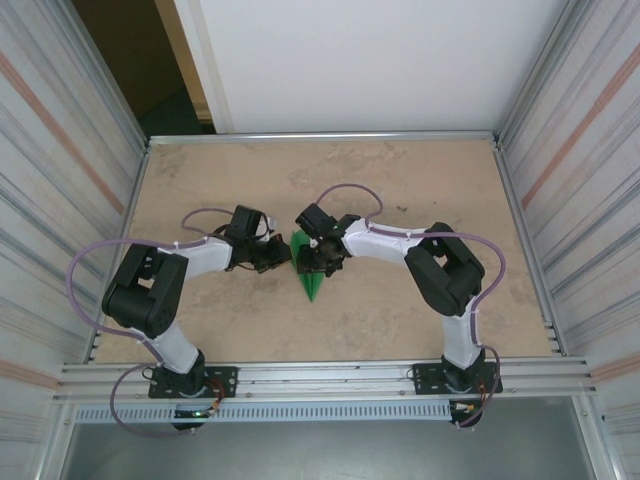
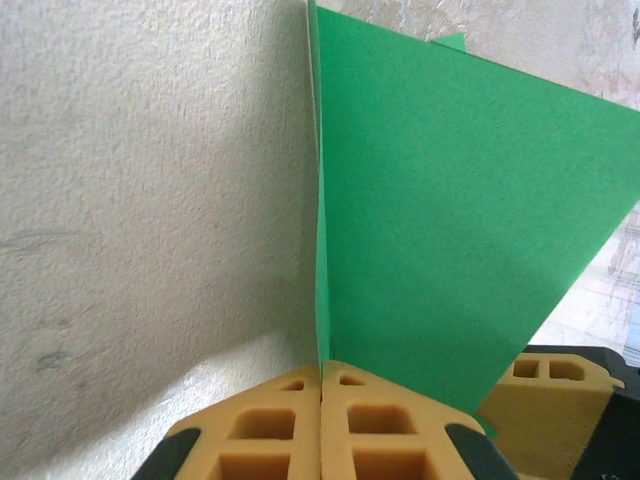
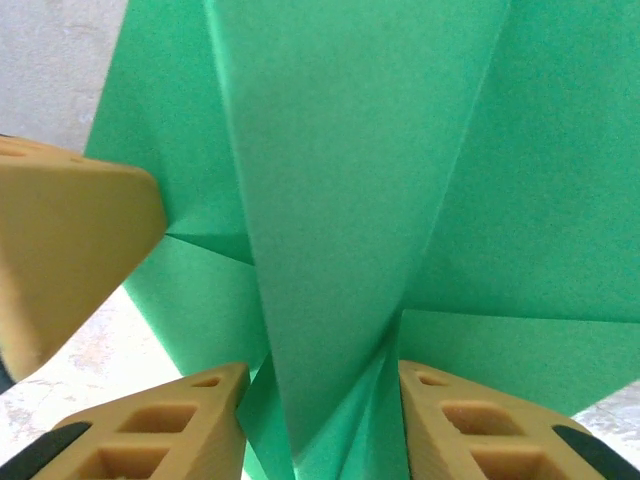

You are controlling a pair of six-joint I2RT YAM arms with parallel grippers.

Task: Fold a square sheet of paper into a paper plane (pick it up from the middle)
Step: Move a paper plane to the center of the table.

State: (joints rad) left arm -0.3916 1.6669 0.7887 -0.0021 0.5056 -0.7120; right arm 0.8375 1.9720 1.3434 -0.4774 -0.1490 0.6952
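Note:
The square sheet of paper (image 1: 308,266) is bright green and folded into a narrow creased shape whose point faces the near edge of the table. My left gripper (image 2: 320,372) is shut on one edge of the green paper (image 2: 450,200), which stands up from between its fingertips. My right gripper (image 3: 322,400) is open, its fingers (image 3: 180,425) standing on either side of a raised folded ridge of the paper (image 3: 330,200). The two grippers (image 1: 283,254) (image 1: 320,258) meet at the paper from left and right, in the middle of the table.
The tan tabletop (image 1: 400,180) is walled by pale striped panels (image 1: 60,150) on both sides and a rail along the near edge (image 1: 320,375). In the right wrist view, a finger of the left gripper (image 3: 60,250) sits close at the left.

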